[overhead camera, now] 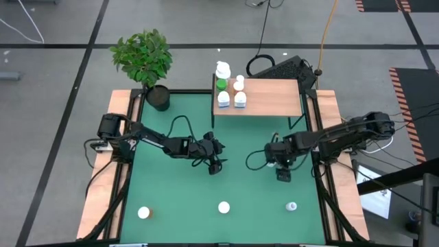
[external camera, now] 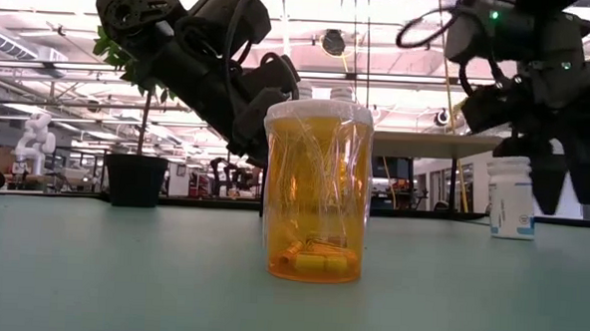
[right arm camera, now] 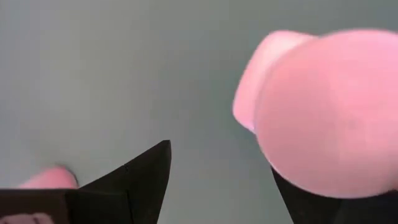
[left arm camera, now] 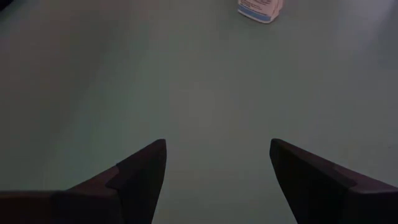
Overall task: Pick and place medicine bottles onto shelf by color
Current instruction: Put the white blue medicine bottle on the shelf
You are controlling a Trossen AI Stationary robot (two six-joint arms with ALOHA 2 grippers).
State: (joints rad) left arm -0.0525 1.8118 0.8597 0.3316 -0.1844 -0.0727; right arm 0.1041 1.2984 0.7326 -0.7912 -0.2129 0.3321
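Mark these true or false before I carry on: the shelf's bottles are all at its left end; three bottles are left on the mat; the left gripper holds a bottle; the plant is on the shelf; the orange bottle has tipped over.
1. The shelf bottles are all at the left end of the shelf. True.
2. Three mat bottles are left on the mat. True: they stand in a row near its front edge.
3. The left gripper holds a bottle. False: it is open and empty over the mat.
4. The plant is on the shelf. False: it stands at the mat's back left corner.
5. The orange bottle has tipped over. False: it stands upright.
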